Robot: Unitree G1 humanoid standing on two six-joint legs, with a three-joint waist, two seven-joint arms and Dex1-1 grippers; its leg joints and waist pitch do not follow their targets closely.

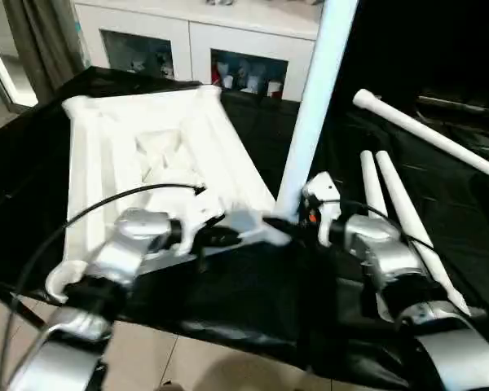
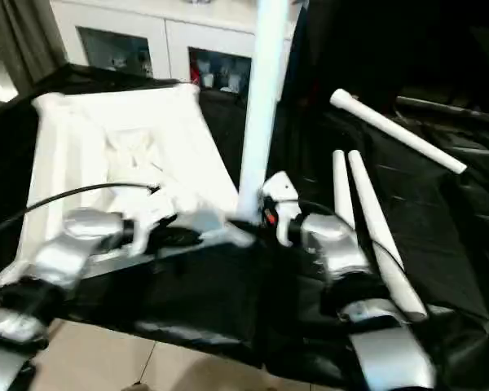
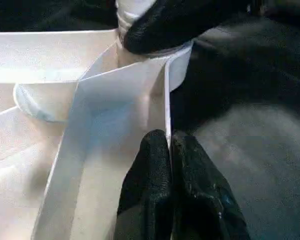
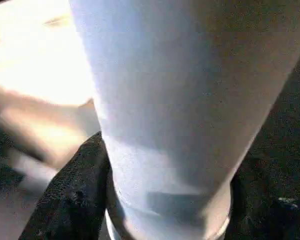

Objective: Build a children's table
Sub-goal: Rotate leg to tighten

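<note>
Black cloth (image 1: 253, 301) carries the upturned tabletop (image 1: 106, 163), with a cabinet (image 1: 187, 41) at twelve o'clock and three loose legs (image 1: 399, 212) at three o'clock, while the left gripper (image 3: 169, 142) pinches the tabletop's rim and the right gripper (image 1: 297, 218) clasps an upright leg (image 1: 314, 106) in the corner socket.

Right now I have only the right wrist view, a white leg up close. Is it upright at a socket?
Observer: Yes, the upright leg stands at the near right corner socket of the tabletop.
Operator: What is the left gripper doing?
Observer: The left gripper has its jaws pinched on the tabletop rim beside that corner.
Operator: Any legs left?
Observer: Three spare legs lie on the black cloth to the right.
</note>
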